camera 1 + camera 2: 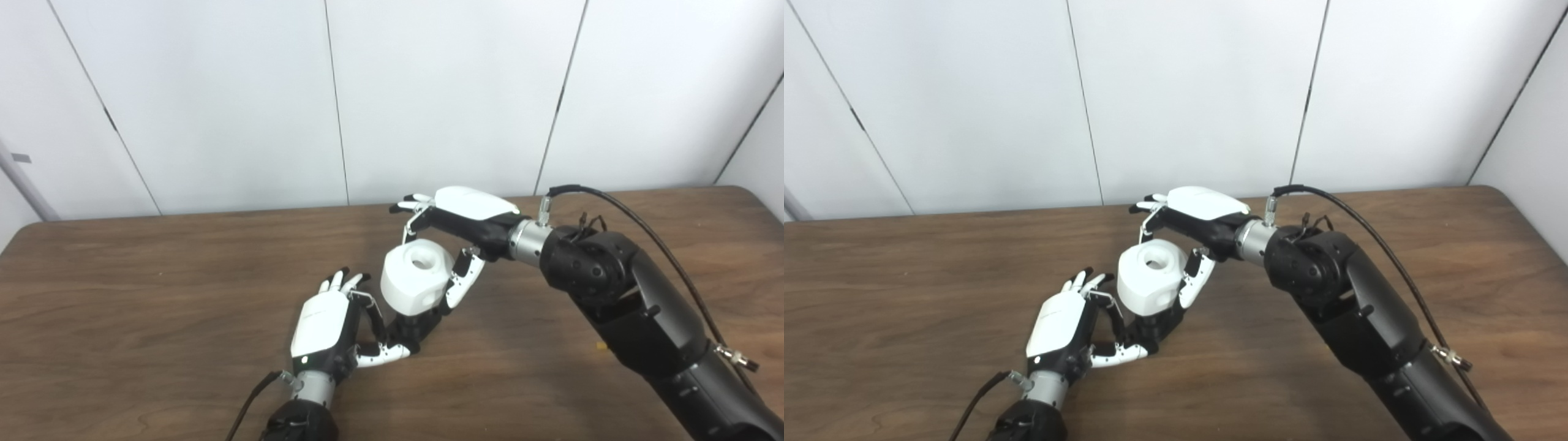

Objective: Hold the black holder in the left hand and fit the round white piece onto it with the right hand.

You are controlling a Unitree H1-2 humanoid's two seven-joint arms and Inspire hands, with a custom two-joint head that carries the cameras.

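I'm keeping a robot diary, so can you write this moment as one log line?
left hand: shut on black holder | right hand: on round white piece | piece: sits atop holder | table: under both

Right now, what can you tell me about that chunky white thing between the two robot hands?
The round white piece is a squat drum, matte like plastic, with faceted sides and a round hole in its top face. It sits upright on the black holder, which the left hand grips from below. The right hand reaches over it, its fingers against the drum's right side.
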